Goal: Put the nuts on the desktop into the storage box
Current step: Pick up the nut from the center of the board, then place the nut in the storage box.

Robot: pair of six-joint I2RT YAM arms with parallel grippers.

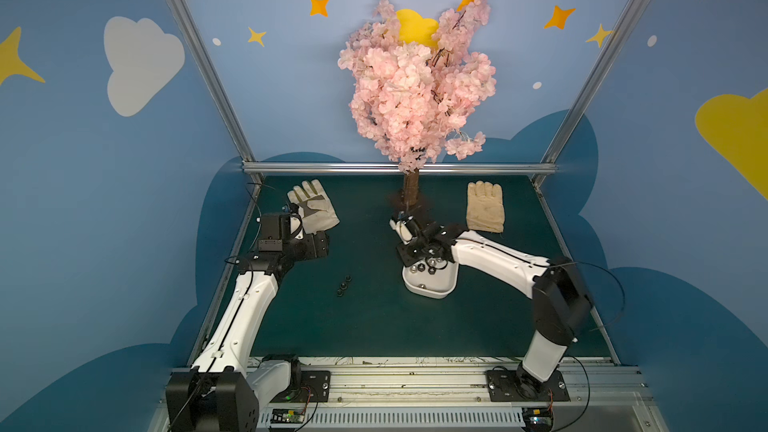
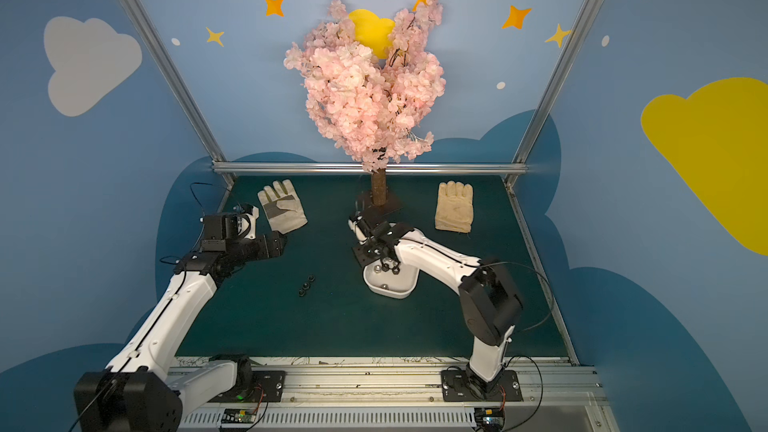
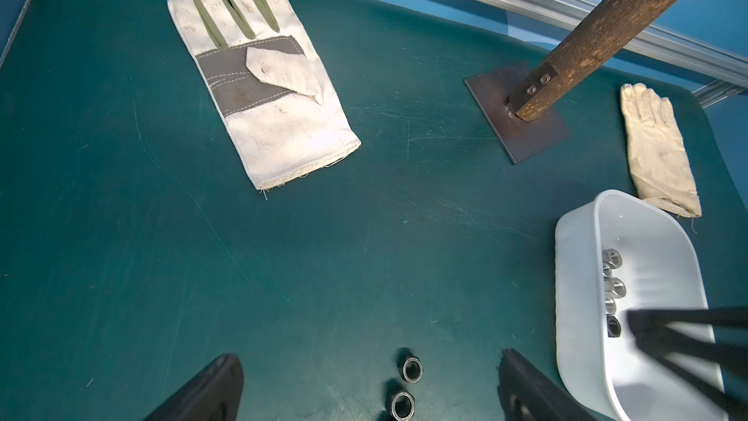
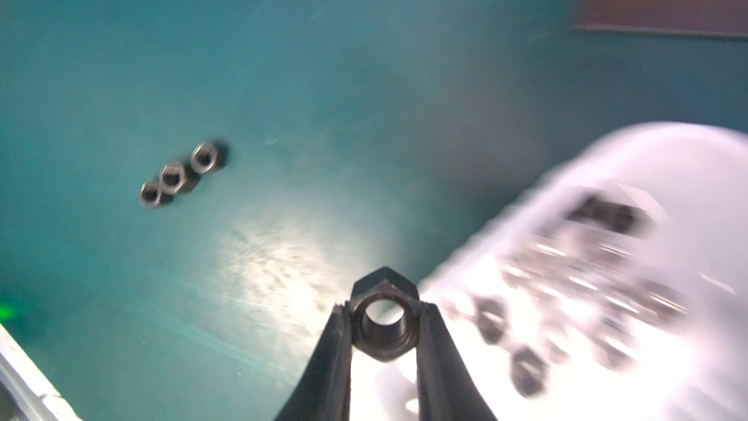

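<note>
We observe a pink artificial blossom tree (image 1: pixel 419 85) at the rear centre. Its brown trunk (image 3: pixel 599 34) stands on a dark square base plate (image 3: pixel 498 115). We note two work gloves lying flat, one on each side of the trunk, well apart, fingers pointing rearward: a white glove with a grey palm patch (image 1: pixel 313 209), and a plain cream glove (image 1: pixel 485 206). Behind them we see a blue wall (image 1: pixel 291 76) painted with clouds and stars.
</note>
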